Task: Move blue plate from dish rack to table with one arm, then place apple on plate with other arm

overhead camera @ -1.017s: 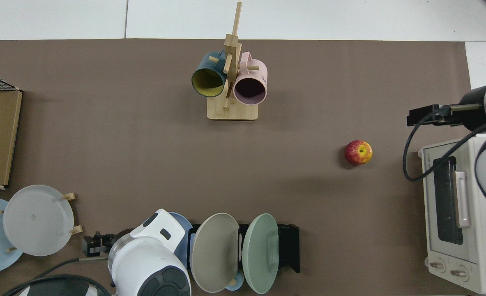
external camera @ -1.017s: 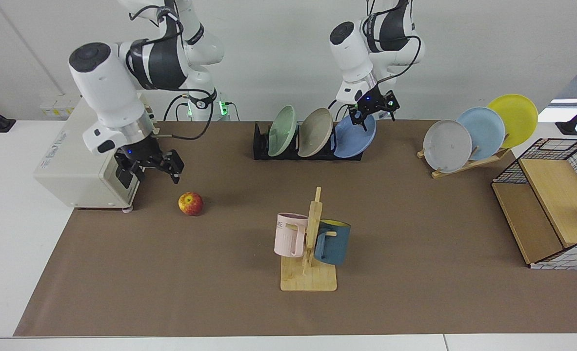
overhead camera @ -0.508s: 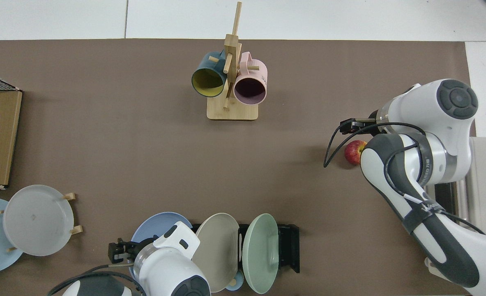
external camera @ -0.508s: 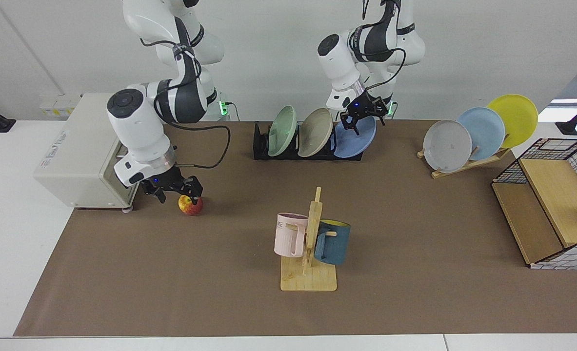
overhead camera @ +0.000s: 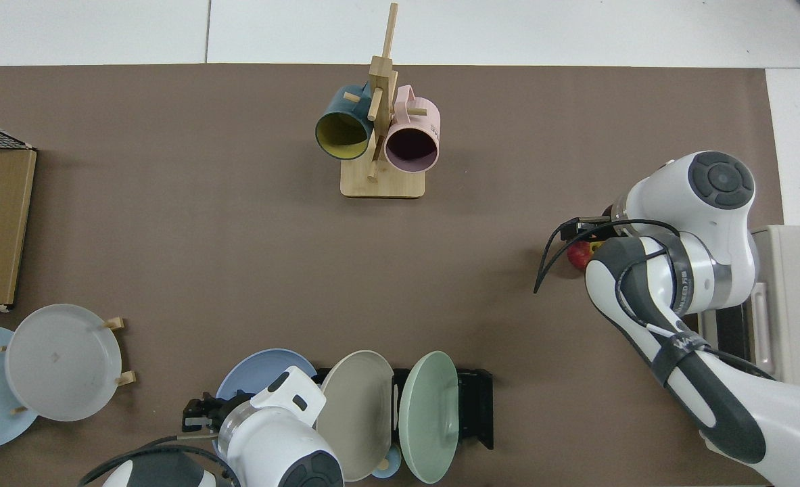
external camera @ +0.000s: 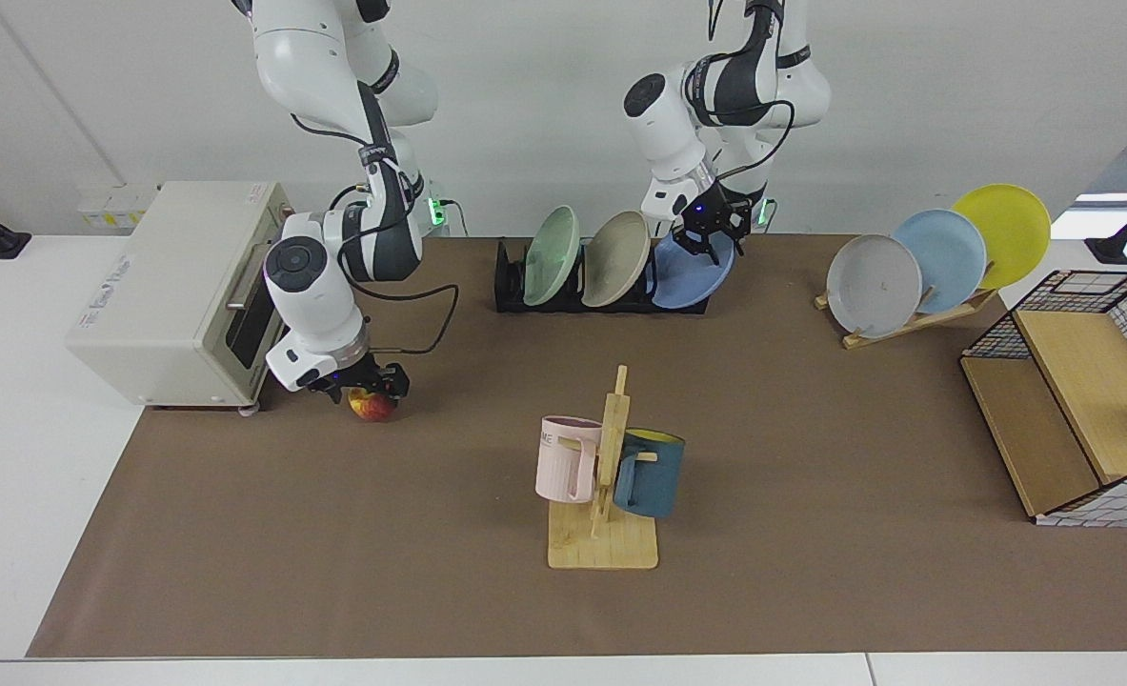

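The blue plate (external camera: 692, 281) (overhead camera: 254, 372) leans in the end slot of the black dish rack (external camera: 511, 286) (overhead camera: 477, 406), at the back of the brown-matted table (external camera: 811, 457). My left gripper (external camera: 713, 238) is at the plate's top rim, pointing down. The apple (external camera: 372, 408) (overhead camera: 579, 256), red and yellow, lies on the mat in front of the oven. My right gripper (external camera: 370, 386) is low over it and open, a finger on either side. Its wrist hides most of the apple in the top view.
A pale green plate (external camera: 551, 255) and a beige plate (external camera: 615, 257) share the rack. A mug tree (external camera: 606, 476) stands mid-mat. A toaster oven (external camera: 172, 295) sits close behind the right arm. A wooden stand with three plates (external camera: 915, 267) and a wire shelf (external camera: 1077, 400) are opposite.
The right arm came down from beside the oven and now sits low over the apple. The left gripper turned and settled at the blue plate's rim. Plate and apple have not moved.
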